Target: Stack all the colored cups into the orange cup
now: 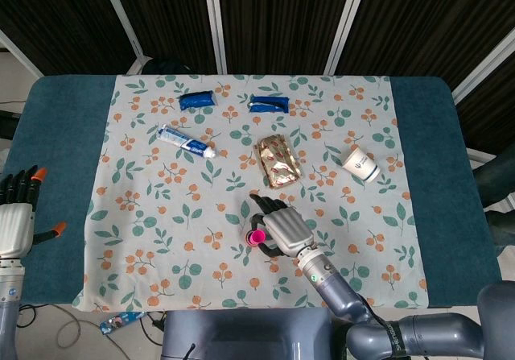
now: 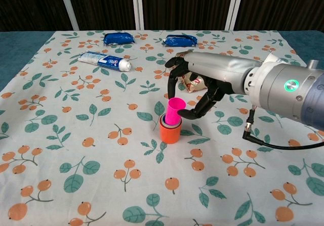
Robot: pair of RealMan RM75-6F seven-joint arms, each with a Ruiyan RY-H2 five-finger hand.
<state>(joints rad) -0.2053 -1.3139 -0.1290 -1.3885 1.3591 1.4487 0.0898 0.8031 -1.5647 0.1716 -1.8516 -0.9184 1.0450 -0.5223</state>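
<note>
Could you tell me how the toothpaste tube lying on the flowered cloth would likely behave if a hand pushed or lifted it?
The white and blue toothpaste tube looks soft-walled, so it would probably dent under a grip. Lying flat, it seems likelier to slide than roll. It is probably light, and its capped end looks the stiffest place to hold.

A pink cup (image 2: pixel 174 110) is seen just beside the black fingers (image 2: pixel 195 113), nested in an orange cup (image 2: pixel 170 133). The surface (image 2: pixel 76 145) is covered by a pale cloth printed with orange berries and green leaves, and edged in teal.
</note>
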